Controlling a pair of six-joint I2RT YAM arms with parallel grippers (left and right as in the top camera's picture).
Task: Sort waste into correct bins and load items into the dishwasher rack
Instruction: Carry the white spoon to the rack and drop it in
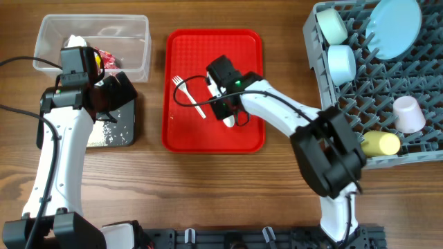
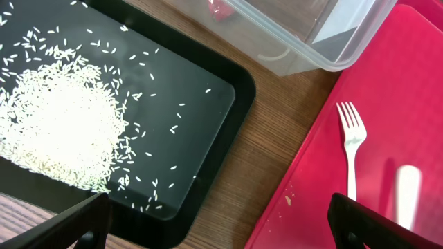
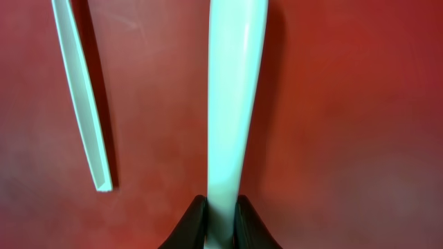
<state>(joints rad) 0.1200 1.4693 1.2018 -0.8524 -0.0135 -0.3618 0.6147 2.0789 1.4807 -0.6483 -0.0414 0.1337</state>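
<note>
On the red tray (image 1: 249, 55) lie a white fork (image 1: 188, 95) and a white spoon (image 3: 232, 90). My right gripper (image 3: 221, 214) is shut on the spoon's handle, down at the tray surface, and the fork's handle (image 3: 83, 104) lies to its left. My left gripper (image 2: 221, 228) is open and holds nothing, hovering over the right edge of the black tray (image 2: 208, 124). A heap of rice (image 2: 62, 124) lies in the black tray. The clear tub (image 1: 131, 34) holds tissue (image 1: 76, 41) and a red wrapper (image 1: 107, 59).
The grey dishwasher rack (image 1: 415, 149) at the right holds two pale bowls (image 1: 331, 26), a plate (image 1: 394, 28), a pink cup (image 1: 408, 114) and a yellow cup (image 1: 381, 144). The right arm stretches from the table's front across to the red tray.
</note>
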